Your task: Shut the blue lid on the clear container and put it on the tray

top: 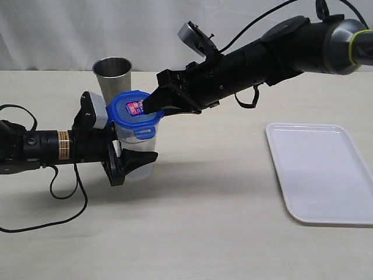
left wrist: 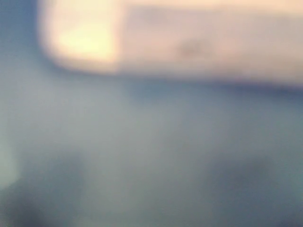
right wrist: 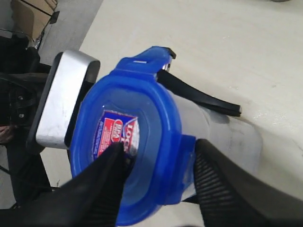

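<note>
The lid (top: 136, 109) rests on the container (top: 143, 144) pinched by left fingers (top: 141, 158); right fingers (top: 156, 100) spread astride its edge; snapping and tray (top: 320, 169) placement look undone

**Steel cup, beige table, white curtain**

A tapered steel cup (top: 112, 76) stands upright just beyond the left gripper (top: 143, 153), on its far side. The cup's open mouth is level with the fingertips of the right gripper (top: 152, 104) and near them but apart. Its base is hidden. A beige, matte table (top: 204, 221) spreads beneath both grippers, with soft shadows below the left one. A white pleated curtain (top: 70, 29) hangs behind both, past the table's far edge.
</note>
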Controlling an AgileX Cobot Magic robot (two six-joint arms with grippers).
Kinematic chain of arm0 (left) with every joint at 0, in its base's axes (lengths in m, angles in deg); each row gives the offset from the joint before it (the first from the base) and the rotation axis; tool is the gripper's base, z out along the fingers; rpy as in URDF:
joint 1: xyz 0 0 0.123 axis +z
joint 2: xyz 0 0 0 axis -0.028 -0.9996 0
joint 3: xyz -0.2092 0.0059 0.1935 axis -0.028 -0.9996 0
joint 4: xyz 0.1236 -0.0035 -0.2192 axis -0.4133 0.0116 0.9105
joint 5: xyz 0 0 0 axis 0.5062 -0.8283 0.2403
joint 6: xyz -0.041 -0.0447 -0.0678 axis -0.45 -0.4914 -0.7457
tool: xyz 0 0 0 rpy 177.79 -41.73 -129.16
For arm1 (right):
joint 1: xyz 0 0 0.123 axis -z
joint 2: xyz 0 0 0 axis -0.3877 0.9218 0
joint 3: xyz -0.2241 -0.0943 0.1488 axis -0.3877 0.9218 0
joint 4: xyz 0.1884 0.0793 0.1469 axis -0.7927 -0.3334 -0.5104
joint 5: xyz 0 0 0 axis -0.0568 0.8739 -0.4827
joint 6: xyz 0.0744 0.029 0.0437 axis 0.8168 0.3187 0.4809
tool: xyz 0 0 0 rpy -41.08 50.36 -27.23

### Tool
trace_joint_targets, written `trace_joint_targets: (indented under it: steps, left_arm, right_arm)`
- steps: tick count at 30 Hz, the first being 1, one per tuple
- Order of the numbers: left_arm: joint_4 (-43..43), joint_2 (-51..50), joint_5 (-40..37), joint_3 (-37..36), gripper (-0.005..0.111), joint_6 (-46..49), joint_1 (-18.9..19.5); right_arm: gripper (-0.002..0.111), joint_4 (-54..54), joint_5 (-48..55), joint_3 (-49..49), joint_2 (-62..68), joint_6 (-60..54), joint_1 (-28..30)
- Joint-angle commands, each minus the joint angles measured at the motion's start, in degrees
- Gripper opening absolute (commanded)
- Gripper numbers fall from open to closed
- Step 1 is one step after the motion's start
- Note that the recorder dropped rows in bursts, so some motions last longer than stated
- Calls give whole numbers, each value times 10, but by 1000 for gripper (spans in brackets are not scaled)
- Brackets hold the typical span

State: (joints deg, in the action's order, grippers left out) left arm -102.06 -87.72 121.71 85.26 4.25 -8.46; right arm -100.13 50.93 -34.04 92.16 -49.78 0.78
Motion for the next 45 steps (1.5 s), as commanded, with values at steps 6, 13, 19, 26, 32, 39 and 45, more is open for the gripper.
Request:
trace_joint_targets:
  steps: [6, 13, 19, 26, 32, 39, 45]
  left_arm:
    - [21, 14, 78, 8, 0, -10, -13]
    - [23, 14, 76, 8, 0, -10, -13]
    - [23, 14, 75, 8, 0, -12, -13]
    - [23, 14, 74, 8, 0, -12, -13]
    - [23, 14, 74, 8, 0, -12, -13]
    - [23, 14, 74, 8, 0, -12, -13]
    - [23, 14, 75, 8, 0, -13, -13]
  right_arm:
    - [43, 130, 57, -41, -12, -3, -21]
    - [44, 209, -10, -65, -74, -8, -21]
    - [57, 221, -14, -65, -117, -76, -21]
    - [49, 255, 44, -64, -177, -197, -50]
    - [45, 432, -26, -37, -186, -158, -145]
    - [45, 611, -104, 8, -186, -69, -205]
    - [44, 634, -134, 33, -186, -68, -207]
